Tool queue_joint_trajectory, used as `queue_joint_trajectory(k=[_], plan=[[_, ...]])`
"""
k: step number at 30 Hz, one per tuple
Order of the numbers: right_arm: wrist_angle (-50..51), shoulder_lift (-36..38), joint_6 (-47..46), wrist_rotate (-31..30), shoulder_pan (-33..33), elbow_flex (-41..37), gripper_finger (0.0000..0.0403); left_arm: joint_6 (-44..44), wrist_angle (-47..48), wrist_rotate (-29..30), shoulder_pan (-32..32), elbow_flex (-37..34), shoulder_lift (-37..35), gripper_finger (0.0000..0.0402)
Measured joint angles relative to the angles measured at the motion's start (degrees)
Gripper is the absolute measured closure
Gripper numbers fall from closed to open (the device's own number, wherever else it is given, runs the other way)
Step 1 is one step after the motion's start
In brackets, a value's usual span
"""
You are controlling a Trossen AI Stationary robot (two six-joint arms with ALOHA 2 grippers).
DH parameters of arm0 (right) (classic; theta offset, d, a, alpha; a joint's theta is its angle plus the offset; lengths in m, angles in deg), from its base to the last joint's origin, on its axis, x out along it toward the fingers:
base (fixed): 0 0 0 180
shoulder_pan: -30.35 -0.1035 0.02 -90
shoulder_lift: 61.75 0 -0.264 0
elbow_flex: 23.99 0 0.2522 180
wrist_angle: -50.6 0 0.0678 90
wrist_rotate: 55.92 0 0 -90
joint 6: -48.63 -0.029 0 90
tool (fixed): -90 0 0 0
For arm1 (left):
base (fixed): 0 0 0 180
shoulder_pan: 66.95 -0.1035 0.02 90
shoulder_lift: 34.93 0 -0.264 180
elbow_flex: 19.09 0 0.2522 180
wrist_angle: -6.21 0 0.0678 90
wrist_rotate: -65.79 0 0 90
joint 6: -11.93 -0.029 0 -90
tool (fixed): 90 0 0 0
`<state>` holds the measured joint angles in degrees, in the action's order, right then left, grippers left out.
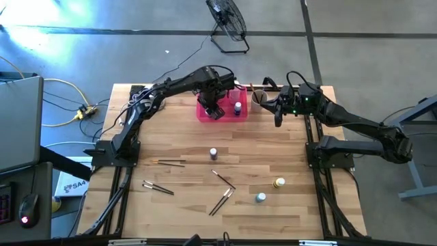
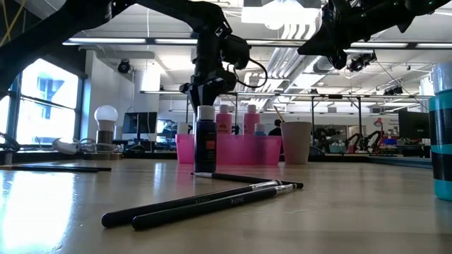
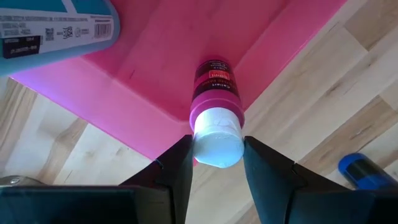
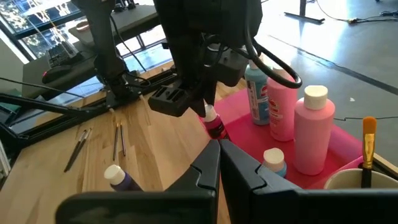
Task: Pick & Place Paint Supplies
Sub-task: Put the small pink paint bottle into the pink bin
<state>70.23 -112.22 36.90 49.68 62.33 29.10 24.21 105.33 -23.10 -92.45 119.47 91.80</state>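
Paint supplies status: tiny dark red bottle with a white cap [image 3: 216, 115] is pinched by the cap between the left gripper [image 3: 217, 163] fingers, hanging over the near rim of the bright pink rectangular plastic tray [image 1: 207, 113], bottle body over the tray floor. On the table that spot is about 12 o'clock, far edge.

Inside the tray: two taller pink white-capped bottles [image 4: 313, 129] and a teal one with a label [image 4: 257, 93], all upright, plus a tiny blue bottle [image 4: 273, 162] beside the nearest pink one. Pale beige cup [image 1: 259, 100] stands just right of the tray, touching or nearly so, can't tell; one black-handled paintbrush [image 4: 368, 137] sticks up out of it.

Right gripper [image 4: 219, 144] hovers above the table at roughly 1 o'clock, near the cup, fingers pressed together, nothing between them.

Loose on the light wooden table [image 1: 177, 205]:
- tiny purple bottle [image 1: 213, 154], upright, near centre
- tiny yellow bottle [image 1: 279, 183] and tiny teal bottle [image 1: 261, 198] at about 4 o'clock, near each other, apart
- two thin paintbrushes at 9 o'clock from centre
- a pair of brushes [image 1: 158, 187] at about 8 o'clock
- more brushes [image 1: 222, 191] at 6 o'clock, two lying side by side, one crossing above them
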Motion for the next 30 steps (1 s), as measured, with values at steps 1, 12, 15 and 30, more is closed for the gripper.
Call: queue_joint_trajectory(k=[1,12,15,30], plan=[[0.0,0.0,0.0,0.0,0.0,0.0,0.0398,0.0,0.0,0.5,0.0,0.0,0.0,0.0270],[0.0,0.0,-0.1,1.3,0.0,0.0,0.0398,-0.3,0.2,2.2,0.0,0.0,0.1,0.0270],[0.0,0.0,-0.2,1.3,0.0,0.0,0.0398,-0.4,0.8,1.7,0.0,-1.1,0.8,0.0270],[0.0,0.0,-0.2,4.0,0.0,0.0,0.0398,-0.4,0.2,0.8,0.0,-5.4,1.5,0.0270]])
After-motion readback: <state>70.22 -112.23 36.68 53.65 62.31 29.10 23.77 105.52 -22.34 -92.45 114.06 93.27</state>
